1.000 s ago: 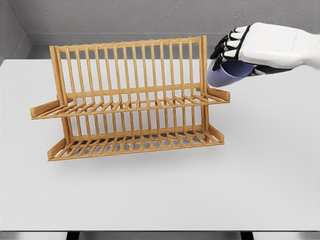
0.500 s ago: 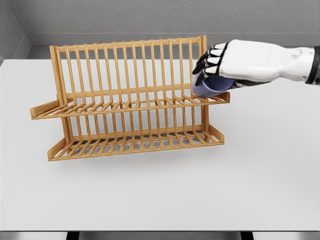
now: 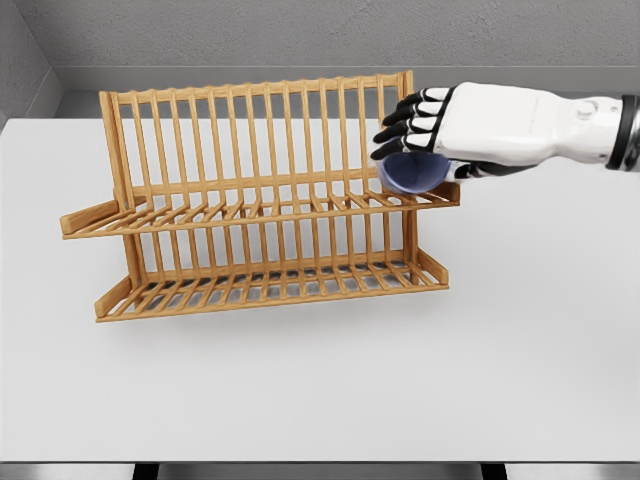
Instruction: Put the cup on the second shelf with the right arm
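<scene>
A blue cup [image 3: 412, 173] lies on its side under my right hand [image 3: 425, 130], its mouth facing left toward the rack's slats. It is at the right end of the upper shelf [image 3: 260, 212] of the wooden dish rack [image 3: 255, 200]; whether it touches the shelf I cannot tell. My right hand has opened above the cup, black fingers spread over its top. The hand hides most of the cup's upper side. The lower shelf [image 3: 270, 285] holds nothing.
The rack stands on a white table [image 3: 320, 390], whose front edge runs along the bottom of the view. A grey wall rises behind it. The left arm does not show.
My right hand has carried the cup left and slightly down, from beyond the rack's right post to over the right end of the upper shelf.
</scene>
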